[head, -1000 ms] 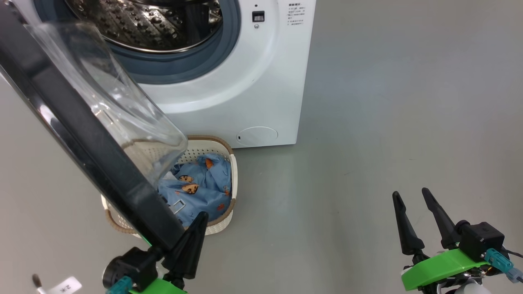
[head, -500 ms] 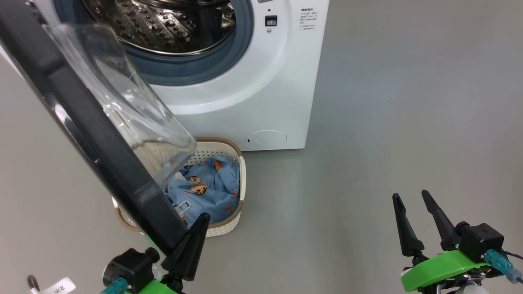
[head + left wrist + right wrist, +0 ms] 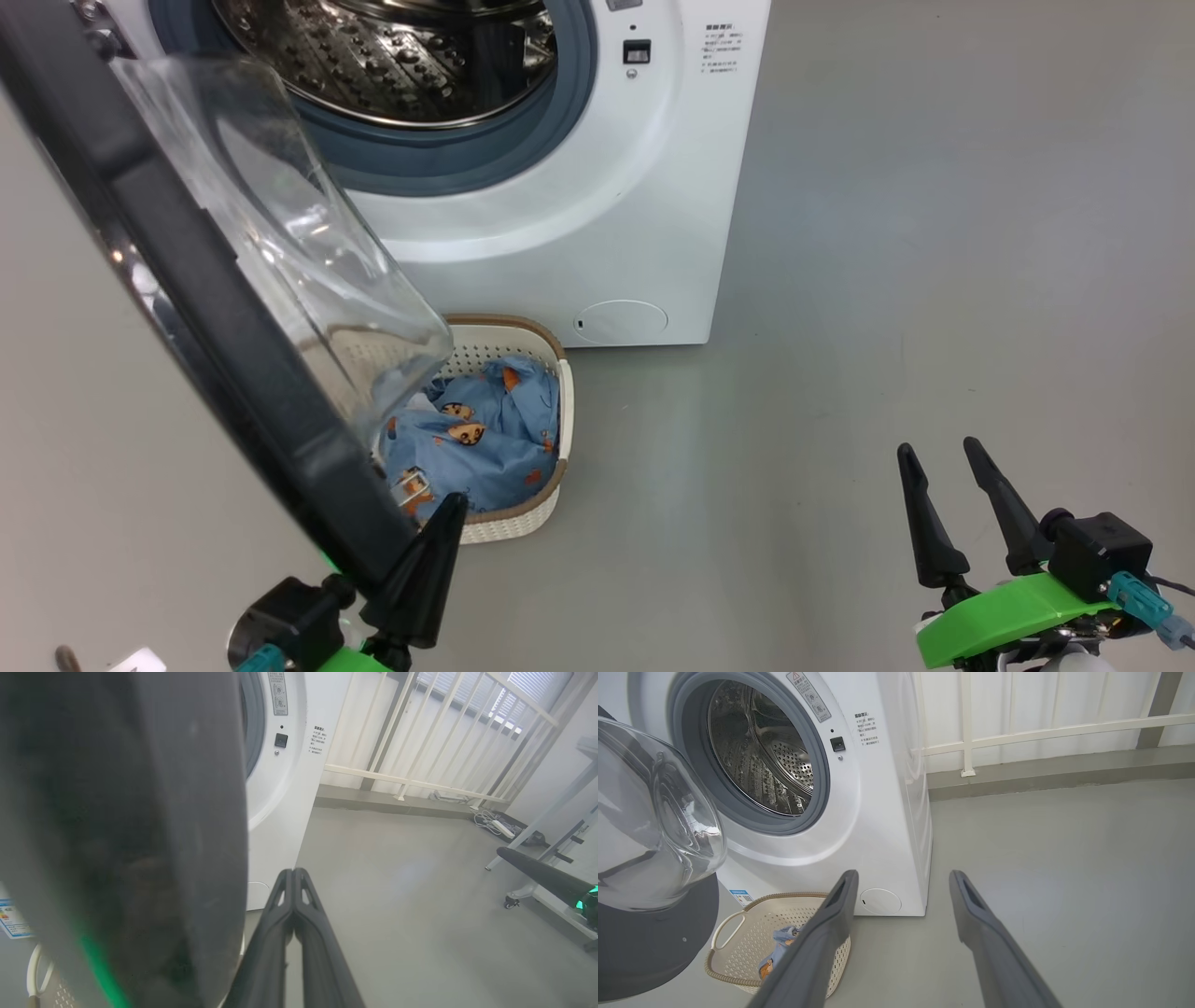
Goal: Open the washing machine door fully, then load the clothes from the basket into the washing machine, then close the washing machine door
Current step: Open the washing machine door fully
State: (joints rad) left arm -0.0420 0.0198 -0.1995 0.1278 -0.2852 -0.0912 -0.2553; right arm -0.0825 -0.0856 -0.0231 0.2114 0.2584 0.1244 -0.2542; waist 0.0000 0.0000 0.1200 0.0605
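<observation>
The washing machine [image 3: 560,233] stands at the far side of the grey floor [image 3: 887,280]. Its steel drum [image 3: 392,56] is laid bare and holds nothing that I can see. Over the last second the whole head view has slid. Machine and basket sit further right in it than they did, so my head has turned, and I don't count that as the things moving.

The washing machine door [image 3: 224,383], though, has kept its place across the left of the view while the machine slid away from it. I read that as the door swinging a little wider with my left arm. It stands well out from the machine's front, black rim edge-on toward me, its glass bowl [image 3: 308,252] bulging right, over the basket.

The basket [image 3: 566,420] sits on the floor just in front of the machine, partly under the door. The clothes [image 3: 476,448] are heaped inside it, untouched.

My left gripper [image 3: 446,523] is at the near end of the rim, on its inner side, jaws clenched together on nothing. Whether it touches the rim I cannot tell. My right gripper [image 3: 937,446] hangs at the near right, well apart from everything, jaws released wide.

I judge the opening step nearly done and loading not yet begun. The door overhanging the basket may hinder my reach for the clothes.
</observation>
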